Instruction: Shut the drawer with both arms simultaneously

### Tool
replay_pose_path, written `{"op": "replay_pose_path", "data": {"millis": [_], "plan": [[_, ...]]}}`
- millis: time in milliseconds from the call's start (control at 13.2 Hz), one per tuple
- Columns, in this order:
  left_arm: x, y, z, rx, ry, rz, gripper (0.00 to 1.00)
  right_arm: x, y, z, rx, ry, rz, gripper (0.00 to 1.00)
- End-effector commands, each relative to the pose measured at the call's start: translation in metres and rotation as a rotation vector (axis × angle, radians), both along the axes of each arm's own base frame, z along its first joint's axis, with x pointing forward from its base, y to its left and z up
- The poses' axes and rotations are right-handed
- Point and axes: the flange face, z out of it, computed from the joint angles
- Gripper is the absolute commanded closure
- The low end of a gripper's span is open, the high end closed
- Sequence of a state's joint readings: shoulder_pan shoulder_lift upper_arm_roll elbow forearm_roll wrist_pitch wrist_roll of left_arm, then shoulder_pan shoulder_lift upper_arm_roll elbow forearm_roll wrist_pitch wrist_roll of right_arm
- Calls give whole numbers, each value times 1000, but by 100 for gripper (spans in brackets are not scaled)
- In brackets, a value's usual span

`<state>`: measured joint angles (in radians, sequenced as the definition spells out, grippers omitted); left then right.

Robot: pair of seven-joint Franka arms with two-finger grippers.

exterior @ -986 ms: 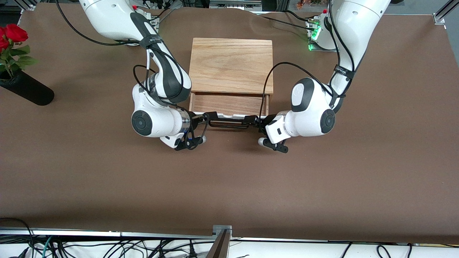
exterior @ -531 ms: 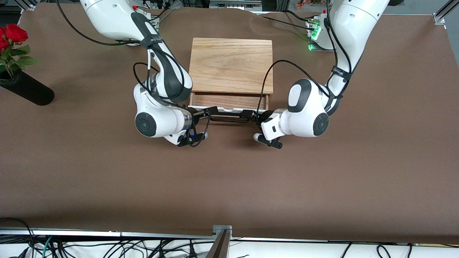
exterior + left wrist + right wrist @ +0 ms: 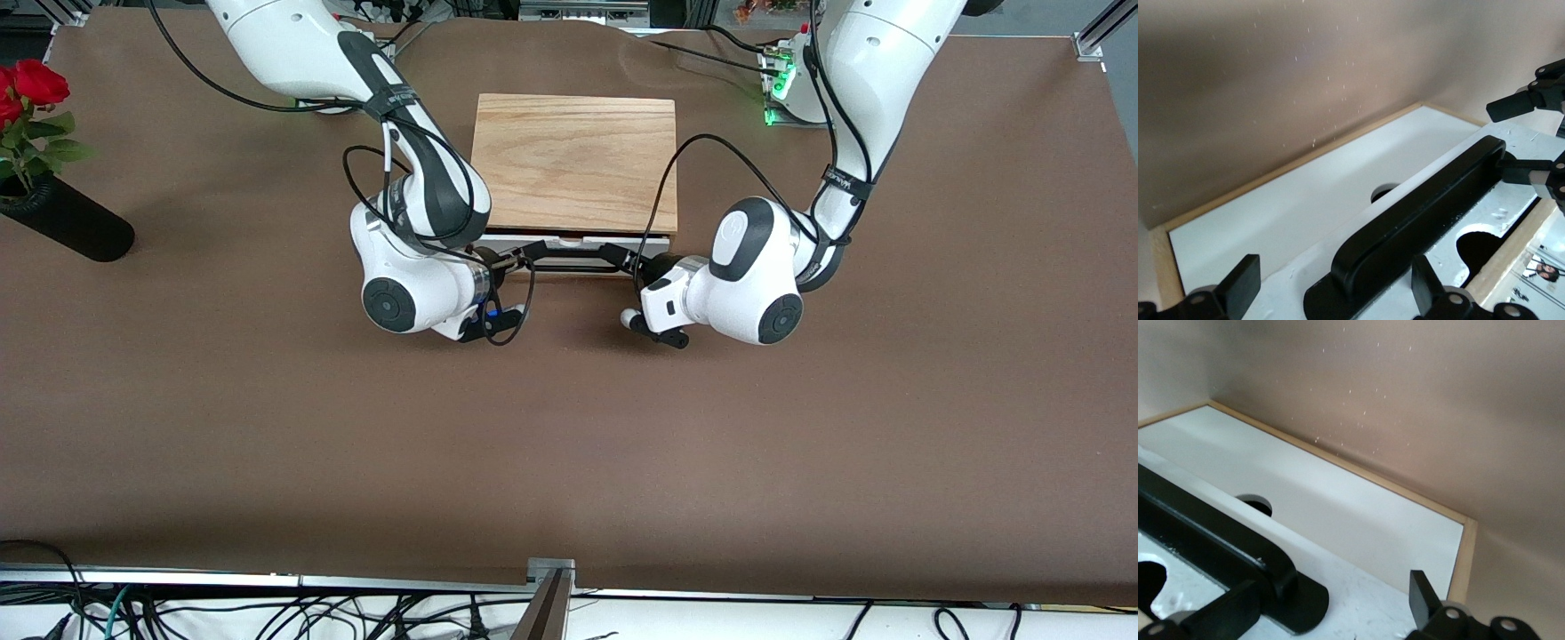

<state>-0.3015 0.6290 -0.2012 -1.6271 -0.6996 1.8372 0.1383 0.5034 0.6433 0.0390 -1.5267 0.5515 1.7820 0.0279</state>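
Note:
The drawer [image 3: 569,241] sits pushed into the light-wood box [image 3: 573,160]. Only its white front panel and black bar handle [image 3: 573,259] show at the box's front edge. My right gripper [image 3: 526,254] is open, with its fingers either side of the handle's end toward the right arm. My left gripper [image 3: 622,258] is open astride the handle's other end. The left wrist view shows the white panel [image 3: 1305,200], the handle [image 3: 1418,213] and my left gripper [image 3: 1335,293]. The right wrist view shows the panel [image 3: 1338,513], the handle [image 3: 1218,547] and my right gripper [image 3: 1328,610].
A black vase [image 3: 67,222] with red roses [image 3: 31,89] lies at the right arm's end of the table. The brown table cover [image 3: 569,444] stretches toward the front camera. Cables run along the table's near edge.
Both grippers have moved toward the box with the handle, and the drawer has slid in. The wooden drawer floor that showed before is now hidden under the box top.

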Motion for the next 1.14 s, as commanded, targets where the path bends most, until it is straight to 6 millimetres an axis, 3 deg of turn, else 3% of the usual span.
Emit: {"op": "replay_pose_path", "data": {"millis": [0, 228, 379, 455, 607, 834, 1062], "plan": [[-12, -4, -4, -19, 81, -46, 0, -16, -7, 6, -8, 11, 6, 0], [-13, -4, -17, -16, 103, -49, 0, -19, -7, 11, -4, 17, 17, 0], [-1, 2, -3, -25, 72, -34, 0, -21, -6, 15, -4, 23, 23, 0], [11, 8, 12, -35, 40, -21, 0, -18, -9, 20, -3, 23, 25, 0], [35, 24, 44, -30, -37, -7, 0, 7, -25, 47, -10, -42, 10, 0], [59, 50, 92, 153, -260, -136, 0, 51, -69, 102, -42, -113, -29, 0], [77, 85, 144, 330, -447, -216, 0, 79, -127, 138, -134, -229, -78, 0]]}}
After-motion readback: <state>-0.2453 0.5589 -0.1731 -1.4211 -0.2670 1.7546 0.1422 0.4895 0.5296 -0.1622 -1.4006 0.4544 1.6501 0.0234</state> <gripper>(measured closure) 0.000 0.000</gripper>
